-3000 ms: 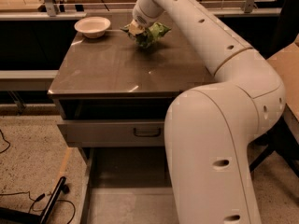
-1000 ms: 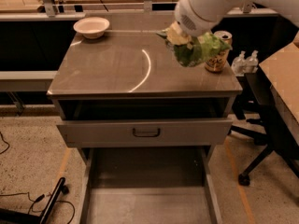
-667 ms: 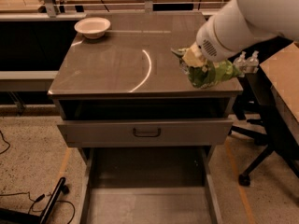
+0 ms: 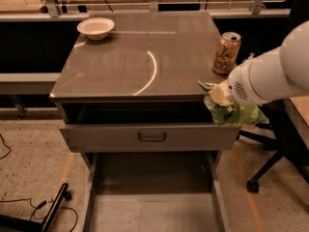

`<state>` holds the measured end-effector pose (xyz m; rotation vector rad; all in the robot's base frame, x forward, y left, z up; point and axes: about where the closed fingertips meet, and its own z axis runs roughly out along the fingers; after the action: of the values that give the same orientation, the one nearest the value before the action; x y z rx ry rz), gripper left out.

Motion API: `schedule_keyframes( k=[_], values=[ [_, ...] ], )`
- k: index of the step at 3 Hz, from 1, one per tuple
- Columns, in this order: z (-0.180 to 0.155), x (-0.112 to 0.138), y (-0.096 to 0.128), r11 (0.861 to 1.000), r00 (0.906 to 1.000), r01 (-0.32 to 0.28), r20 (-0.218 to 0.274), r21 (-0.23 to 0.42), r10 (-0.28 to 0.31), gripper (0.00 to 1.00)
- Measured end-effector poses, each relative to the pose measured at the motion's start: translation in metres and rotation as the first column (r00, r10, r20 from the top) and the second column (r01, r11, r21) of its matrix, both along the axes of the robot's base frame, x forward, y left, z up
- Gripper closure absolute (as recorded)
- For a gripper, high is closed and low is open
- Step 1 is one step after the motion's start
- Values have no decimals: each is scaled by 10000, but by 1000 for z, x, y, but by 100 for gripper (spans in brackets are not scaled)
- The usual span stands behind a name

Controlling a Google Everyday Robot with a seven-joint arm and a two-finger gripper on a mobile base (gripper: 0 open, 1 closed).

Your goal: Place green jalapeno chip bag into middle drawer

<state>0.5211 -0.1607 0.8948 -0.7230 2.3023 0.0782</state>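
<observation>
My gripper point(image 4: 218, 96) hangs at the front right corner of the cabinet, just past the top's edge. It is shut on the green jalapeno chip bag point(image 4: 237, 115), a crinkled light-green bag that hangs below the white wrist, in front of the upper drawer's right end. The middle drawer point(image 4: 149, 209) is pulled out low at the front, a wide shallow grey tray with a bare floor. It lies below and to the left of the bag.
An upper drawer with a grey front panel and dark handle point(image 4: 152, 137) stands slightly open above the tray. An orange-tan soda can point(image 4: 226, 53) and a white bowl point(image 4: 95, 27) stand on the cabinet top point(image 4: 130, 62). A chair base point(image 4: 270, 170) is at the right, cables point(image 4: 46, 211) at the left.
My gripper has carried the bag from the back of the cabinet top to the right and forward, then out past the front right corner. The soda can has come into view.
</observation>
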Motion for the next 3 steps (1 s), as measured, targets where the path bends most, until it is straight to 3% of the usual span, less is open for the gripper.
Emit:
schedule_keyframes(
  k=[1, 3],
  values=[
    [-33, -6, -15, 9974, 9966, 382, -747, 612, -335, 100],
    [-41, 2, -13, 9957, 9972, 317, -696, 869, -257, 100]
  ],
)
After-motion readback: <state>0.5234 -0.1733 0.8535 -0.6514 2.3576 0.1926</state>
